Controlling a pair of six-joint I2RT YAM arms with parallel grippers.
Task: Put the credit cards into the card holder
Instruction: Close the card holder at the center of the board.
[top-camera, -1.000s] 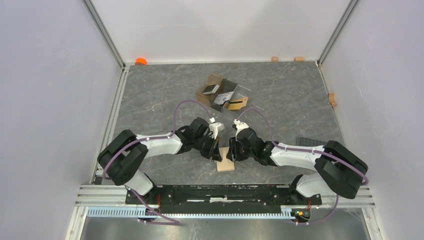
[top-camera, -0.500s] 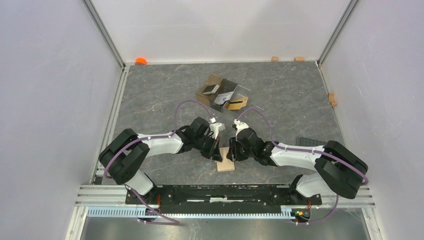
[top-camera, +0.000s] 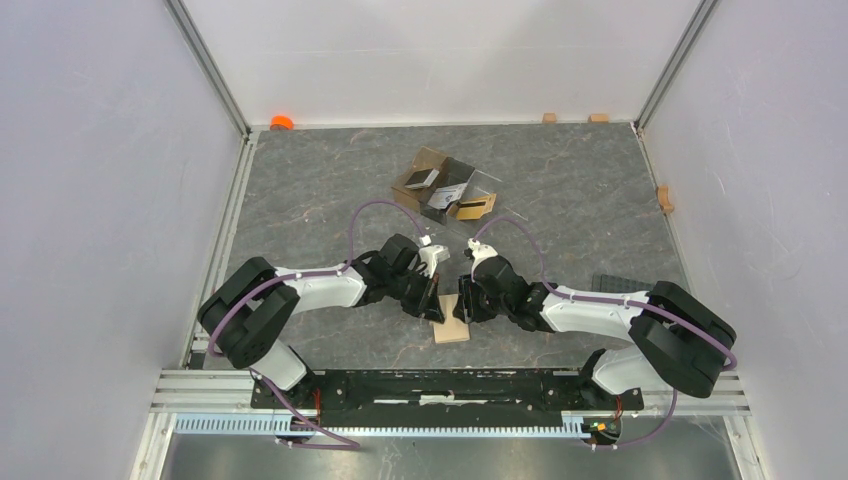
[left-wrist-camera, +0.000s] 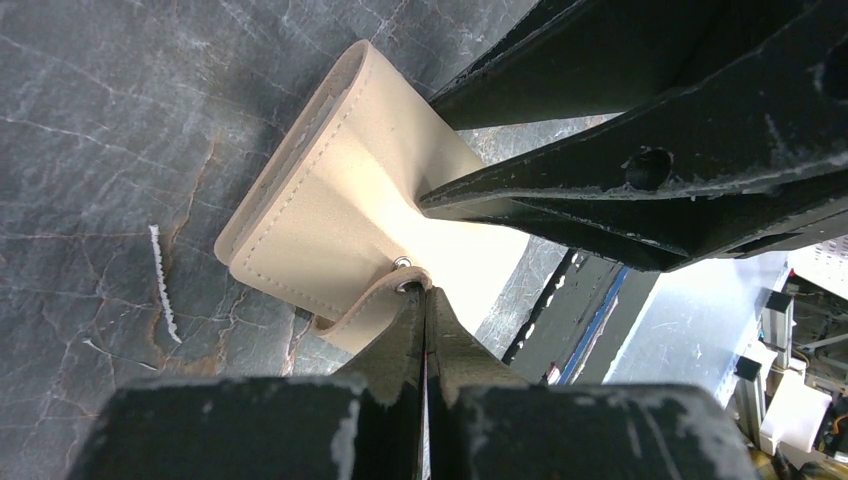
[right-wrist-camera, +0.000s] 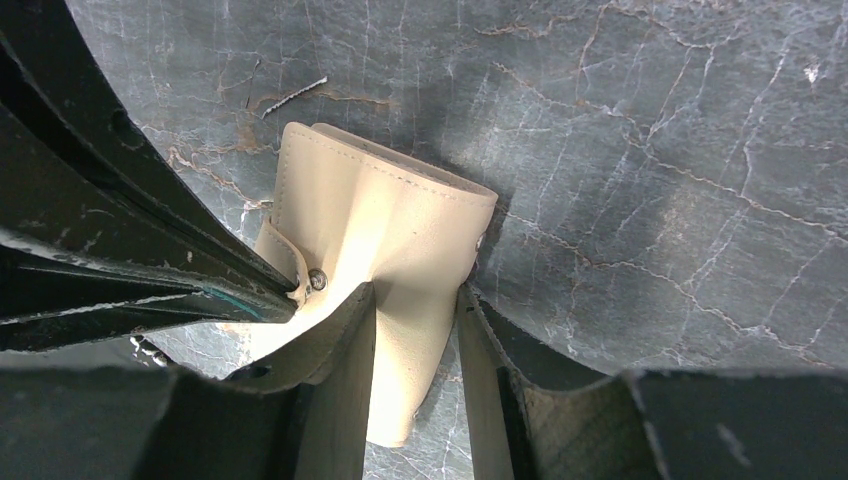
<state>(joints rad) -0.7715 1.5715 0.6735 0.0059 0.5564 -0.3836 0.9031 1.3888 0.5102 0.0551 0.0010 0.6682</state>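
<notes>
The card holder (top-camera: 452, 329), a tan closed wallet, lies on the grey table between my two arms. My left gripper (top-camera: 437, 303) is shut on its snap tab (left-wrist-camera: 368, 312), with the fingertips (left-wrist-camera: 425, 292) pinching right by the metal snap. My right gripper (top-camera: 463, 305) is shut on the wallet body (right-wrist-camera: 385, 230), one finger on each side (right-wrist-camera: 415, 295), and the leather is squeezed in. The credit cards lie at the back in a clear brown-tinted box (top-camera: 447, 188): a dark one (top-camera: 422, 179), a silver-grey one (top-camera: 450, 192) and an orange-gold one (top-camera: 470, 207).
An orange object (top-camera: 282, 122) sits in the back left corner. Small tan blocks (top-camera: 549, 117) lie along the back wall and one (top-camera: 664, 198) by the right wall. A dark grid mat (top-camera: 622, 283) lies behind the right arm. A white scrap (left-wrist-camera: 162, 280) lies near the wallet.
</notes>
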